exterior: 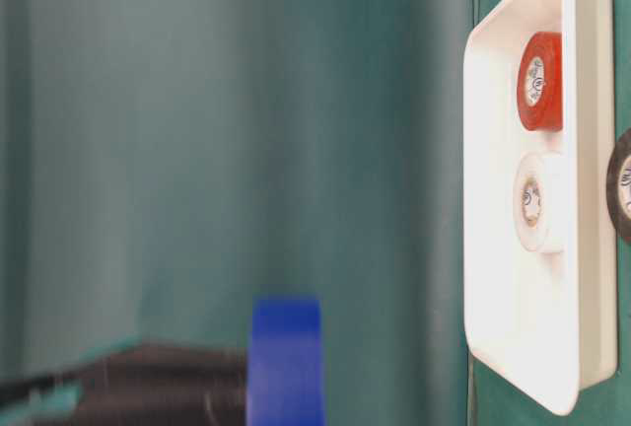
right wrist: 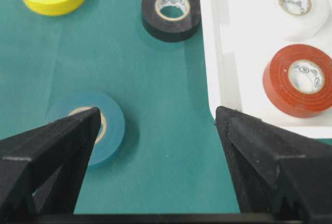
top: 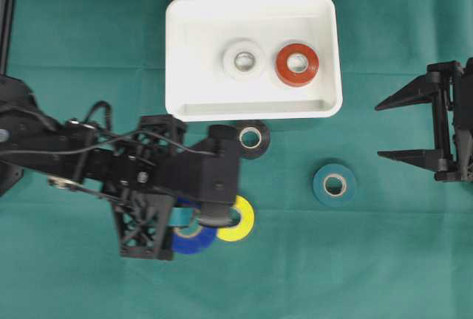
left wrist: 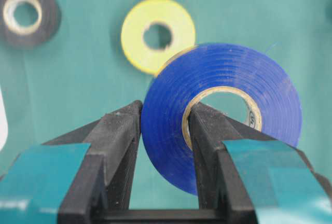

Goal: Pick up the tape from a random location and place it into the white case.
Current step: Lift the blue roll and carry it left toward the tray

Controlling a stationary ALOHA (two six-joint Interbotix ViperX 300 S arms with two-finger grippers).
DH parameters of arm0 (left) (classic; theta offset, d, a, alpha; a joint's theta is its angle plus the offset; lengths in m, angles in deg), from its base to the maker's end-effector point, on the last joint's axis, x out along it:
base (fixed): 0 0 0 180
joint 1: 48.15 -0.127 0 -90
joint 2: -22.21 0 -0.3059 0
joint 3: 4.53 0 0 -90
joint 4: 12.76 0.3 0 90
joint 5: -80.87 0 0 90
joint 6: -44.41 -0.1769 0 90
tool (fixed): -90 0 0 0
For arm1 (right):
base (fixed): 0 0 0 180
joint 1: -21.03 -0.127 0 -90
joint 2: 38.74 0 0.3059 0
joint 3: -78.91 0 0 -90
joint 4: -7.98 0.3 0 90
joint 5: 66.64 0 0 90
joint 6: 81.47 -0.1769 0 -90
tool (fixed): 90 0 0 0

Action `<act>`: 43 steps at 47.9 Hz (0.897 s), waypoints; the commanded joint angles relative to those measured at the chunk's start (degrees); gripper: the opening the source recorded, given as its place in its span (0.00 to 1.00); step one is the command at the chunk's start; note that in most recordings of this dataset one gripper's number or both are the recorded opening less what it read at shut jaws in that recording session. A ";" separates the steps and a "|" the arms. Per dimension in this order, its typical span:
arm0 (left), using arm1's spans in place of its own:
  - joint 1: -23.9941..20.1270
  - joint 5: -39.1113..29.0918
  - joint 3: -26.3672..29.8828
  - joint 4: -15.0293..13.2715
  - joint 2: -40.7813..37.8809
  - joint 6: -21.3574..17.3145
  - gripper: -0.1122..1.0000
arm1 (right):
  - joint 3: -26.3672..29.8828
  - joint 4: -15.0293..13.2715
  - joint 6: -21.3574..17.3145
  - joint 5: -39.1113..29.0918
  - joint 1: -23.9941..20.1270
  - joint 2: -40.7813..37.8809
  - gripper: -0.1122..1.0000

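My left gripper is shut on a blue tape, one finger through its core and the other against its outer face, so the roll is held flat over the green cloth. From overhead the blue tape peeks out under that gripper, beside a yellow tape. The white case at the top centre holds a white tape and a red tape. My right gripper stands open at the right edge with nothing in it.
A black tape lies just below the case's front rim. A teal tape lies between the two grippers, close to my right gripper's left finger. The left arm covers the cloth at the left.
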 commanded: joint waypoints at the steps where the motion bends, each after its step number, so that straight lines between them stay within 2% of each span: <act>1: -0.26 0.44 -0.62 0.18 2.99 0.18 0.31 | 1.58 -0.09 0.09 0.26 0.09 -0.18 0.88; 12: -0.62 0.44 -3.16 0.09 4.75 0.26 0.30 | 1.58 -0.09 0.09 0.00 0.09 -0.26 0.88; 43: -0.70 0.53 -2.90 0.18 4.66 0.26 0.31 | 1.58 -0.09 0.09 -0.09 0.09 -0.26 0.88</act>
